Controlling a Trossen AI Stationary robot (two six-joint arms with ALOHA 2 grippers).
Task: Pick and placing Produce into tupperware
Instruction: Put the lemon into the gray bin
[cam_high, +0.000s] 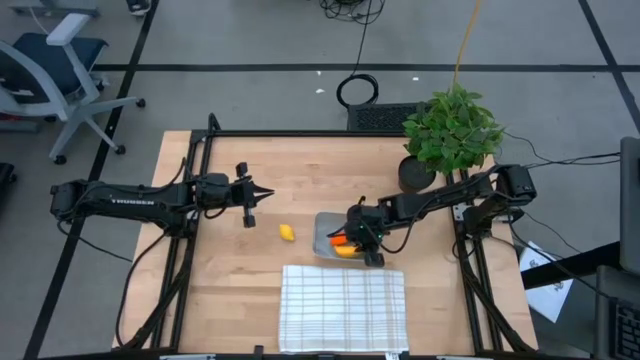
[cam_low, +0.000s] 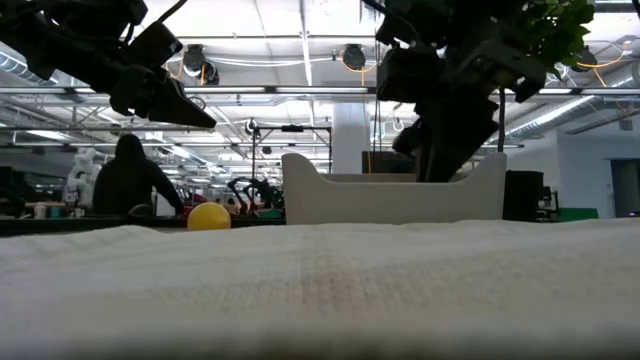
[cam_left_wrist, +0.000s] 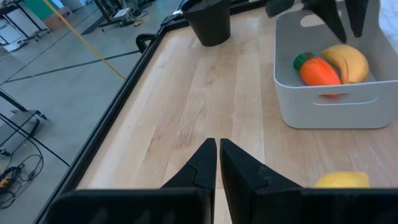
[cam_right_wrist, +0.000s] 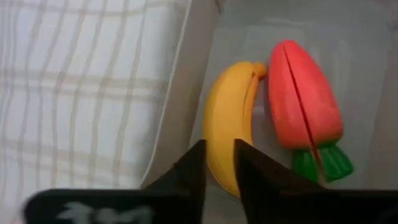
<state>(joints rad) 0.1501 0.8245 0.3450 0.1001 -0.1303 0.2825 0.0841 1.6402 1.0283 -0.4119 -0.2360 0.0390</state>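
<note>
The tupperware (cam_high: 322, 236) stands right of the table's middle; in the left wrist view its grey wall (cam_left_wrist: 323, 109) shows. Inside it lie the orange carrot (cam_right_wrist: 305, 102) with its green top and the yellow banana (cam_right_wrist: 229, 134), side by side. The small round yellow fruit (cam_high: 287, 232) rests on the wood left of the tupperware, also seen in the low view (cam_low: 209, 216). My right gripper (cam_high: 365, 237) hovers over the container, its fingers (cam_right_wrist: 219, 163) slightly apart just above the banana. My left gripper (cam_high: 262, 194) is shut, above the table, beyond the yellow fruit.
A white checked cloth (cam_high: 343, 305) lies at the near edge, right beside the tupperware. A leafy potted plant (cam_high: 452, 130) in a black pot (cam_left_wrist: 208, 22) stands at the far right corner. Bare wood lies between the left gripper and the container.
</note>
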